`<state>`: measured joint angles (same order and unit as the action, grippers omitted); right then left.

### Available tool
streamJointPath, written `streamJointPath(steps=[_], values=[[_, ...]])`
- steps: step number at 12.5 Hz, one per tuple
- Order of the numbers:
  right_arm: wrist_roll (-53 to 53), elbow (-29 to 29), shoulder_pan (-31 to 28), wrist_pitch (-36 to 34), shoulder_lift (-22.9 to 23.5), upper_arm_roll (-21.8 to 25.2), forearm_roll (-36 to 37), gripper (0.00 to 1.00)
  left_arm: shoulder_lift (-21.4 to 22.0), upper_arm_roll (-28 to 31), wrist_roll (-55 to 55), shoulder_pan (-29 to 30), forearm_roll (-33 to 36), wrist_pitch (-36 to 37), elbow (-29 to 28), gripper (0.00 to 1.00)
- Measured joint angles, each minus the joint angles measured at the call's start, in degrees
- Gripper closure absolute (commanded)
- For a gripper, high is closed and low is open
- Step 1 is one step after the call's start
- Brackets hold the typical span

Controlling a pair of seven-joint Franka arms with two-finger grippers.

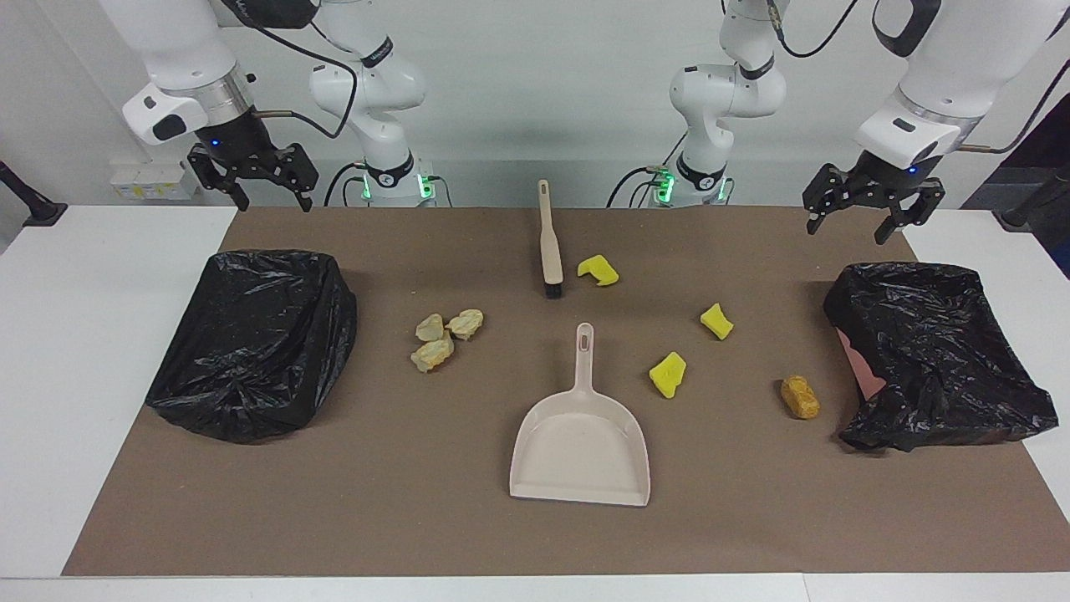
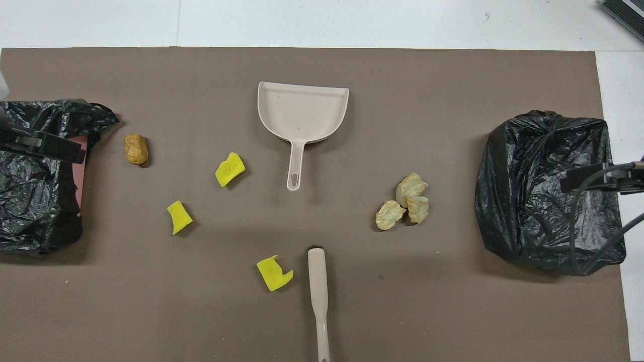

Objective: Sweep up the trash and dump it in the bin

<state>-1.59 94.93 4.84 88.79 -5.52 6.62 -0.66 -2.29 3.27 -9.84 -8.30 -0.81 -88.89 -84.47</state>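
Facing view: trash (image 1: 669, 374) lies scattered on the worktop (image 1: 418, 518) around brush (image 1: 549, 242) and dustpan (image 1: 581, 443). Pieces look light and soft; sweep them, gripping tool handles. Left gripper (image 1: 863, 224) and right gripper (image 1: 266, 201) hang with jaws open, empty.

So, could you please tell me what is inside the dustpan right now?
Nothing: the beige dustpan lies empty on the brown mat, its whole tray in plain sight. All the trash pieces, such as the yellow sponge chunk beside it, sit outside it.
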Motion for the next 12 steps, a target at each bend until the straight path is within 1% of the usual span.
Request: streamJointPath(steps=[5, 6, 8, 10, 11, 12], values=[[0.64, 0.54, 0.01, 0.10, -0.01, 0.04, 0.09, 0.00, 0.18, -0.09, 0.01, -0.08, -0.01, 0.48, -0.30, 0.00], [0.71, 1.32, 0.06, 0.57, 0.00, 0.02, 0.09, 0.00, 0.30, -0.17, 0.01, -0.14, -0.06, 0.61, -0.52, 0.00], [0.78, 3.90, 0.21, 3.73, 0.10, -0.27, 0.09, 0.00, 0.87, -0.57, 0.01, -0.40, -0.38, 0.81, -1.65, 0.00], [0.79, 6.70, 0.58, 7.53, 0.34, -0.75, 0.09, 0.00, 3.00, -1.00, 0.56, -2.11, -0.64, 0.50, -5.76, 0.00], [0.79, 8.05, 1.28, 9.03, 0.73, -0.79, 0.08, 0.00, 4.89, -1.08, 2.30, -4.14, -0.80, -0.45, -9.52, 0.00], [0.79, 9.39, 2.05, 10.97, 1.36, -0.81, 0.04, 0.00, 7.11, -1.18, 5.68, -7.36, -0.99, -1.94, -14.00, 0.00]])
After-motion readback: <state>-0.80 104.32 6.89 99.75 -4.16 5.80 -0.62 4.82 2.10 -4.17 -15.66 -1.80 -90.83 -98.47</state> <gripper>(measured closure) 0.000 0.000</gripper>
